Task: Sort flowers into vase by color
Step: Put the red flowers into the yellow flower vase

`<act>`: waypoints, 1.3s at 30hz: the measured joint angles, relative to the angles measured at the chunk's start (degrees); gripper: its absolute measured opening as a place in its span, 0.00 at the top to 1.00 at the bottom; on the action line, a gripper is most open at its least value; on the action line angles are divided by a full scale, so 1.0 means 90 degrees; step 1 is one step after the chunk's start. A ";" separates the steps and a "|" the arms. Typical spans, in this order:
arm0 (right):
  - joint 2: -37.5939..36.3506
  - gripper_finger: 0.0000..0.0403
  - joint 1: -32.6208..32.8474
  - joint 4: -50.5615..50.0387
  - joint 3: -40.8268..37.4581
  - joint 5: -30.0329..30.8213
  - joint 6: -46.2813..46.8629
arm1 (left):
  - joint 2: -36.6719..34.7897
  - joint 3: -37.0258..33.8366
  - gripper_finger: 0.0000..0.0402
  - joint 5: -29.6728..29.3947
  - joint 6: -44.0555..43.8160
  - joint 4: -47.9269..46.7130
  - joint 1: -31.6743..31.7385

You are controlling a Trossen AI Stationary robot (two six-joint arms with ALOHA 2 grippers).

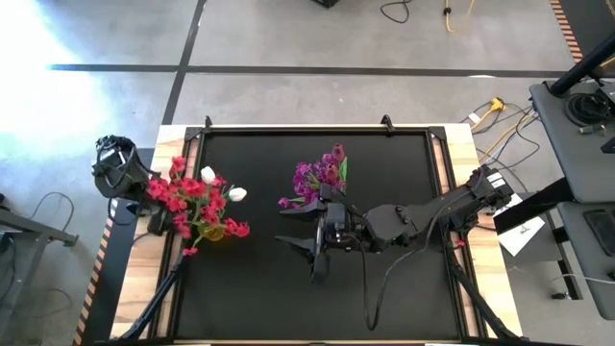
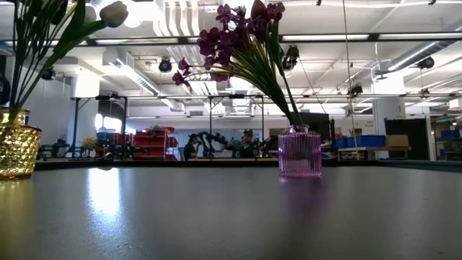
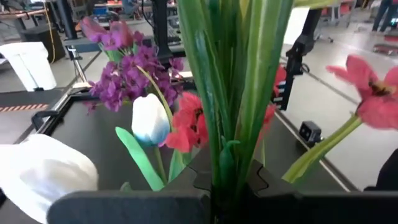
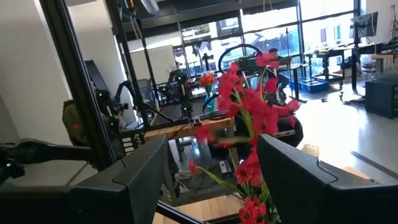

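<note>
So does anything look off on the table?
Nothing is spilled or tipped. The gold vase holds white tulips mixed with red blossoms, which looks odd for a colour sort.

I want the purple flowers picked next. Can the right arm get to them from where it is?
Probably yes. The right tool hangs open just beside the purple flowers in their pink vase, with only bare black table between. The red flowers stand close ahead.

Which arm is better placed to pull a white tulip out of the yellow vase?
Left: the left gripper sits at that bunch's stalks; the right gripper hangs open mid-table by the purple vase.
</note>
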 joint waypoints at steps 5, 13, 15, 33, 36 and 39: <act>0.0000 0.40 -0.0001 0.0002 0.0000 0.0000 -0.0041 | 0.0187 -0.0116 1.00 -0.0002 -0.0293 -0.0124 0.0000; 0.0000 0.40 -0.0001 0.0001 0.0000 -0.0005 -0.0043 | 0.0393 -0.0120 1.00 -0.0183 -0.0454 -0.0096 0.0000; 0.0000 0.40 -0.0001 0.0001 0.0000 -0.0005 -0.0041 | 0.0401 -0.0118 1.00 -0.0218 -0.0506 -0.0107 0.0000; 0.0000 0.40 -0.0017 0.0001 0.0000 -0.0024 -0.0032 | 0.0670 0.0266 0.84 0.0710 -0.3820 -0.1881 0.0000; 0.0000 0.40 -0.0015 0.0000 0.0000 -0.0024 -0.0032 | 0.0792 0.0274 0.76 0.0855 -0.4107 -0.1976 0.0000; 0.0000 0.40 -0.0015 0.0000 0.0000 -0.0028 0.0075 | 0.0969 0.0419 0.68 0.0985 -0.4485 -0.2286 0.0000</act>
